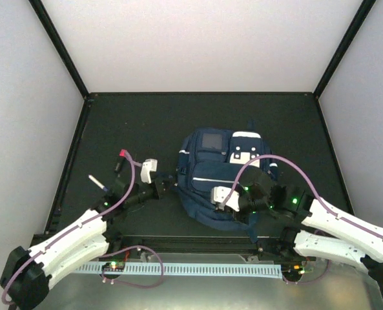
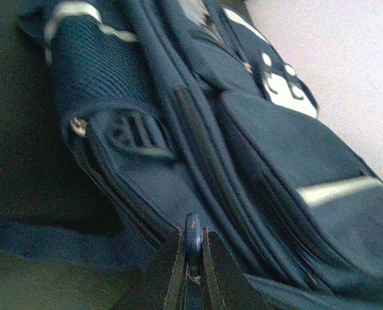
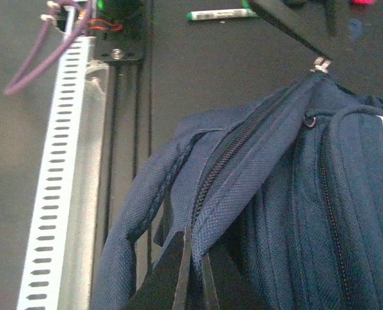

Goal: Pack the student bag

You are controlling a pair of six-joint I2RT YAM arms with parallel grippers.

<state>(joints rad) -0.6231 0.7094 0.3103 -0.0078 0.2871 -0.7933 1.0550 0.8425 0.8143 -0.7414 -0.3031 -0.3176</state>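
Observation:
The student bag point(image 1: 220, 174) lies flat mid-table, navy with thin white stripes and a white buckle patch point(image 1: 246, 147). My left gripper point(image 1: 170, 185) is at the bag's left edge, shut on a blue zipper pull point(image 2: 192, 234). It also shows in the right wrist view point(image 3: 317, 57), where the metal slider point(image 3: 319, 63) sits at its tips. My right gripper point(image 1: 233, 212) is at the bag's near edge. It is shut on the navy fabric lip point(image 3: 207, 242) beside the closed zipper point(image 3: 233, 152) and holds it raised.
A green-capped marker point(image 3: 220, 13) lies on the table beyond the bag; it shows as a white pen point(image 1: 97, 183) left of the left arm. A pink-tipped marker point(image 1: 121, 155) lies further back. A slotted white rail point(image 1: 178, 268) runs along the near edge. Walls enclose the table.

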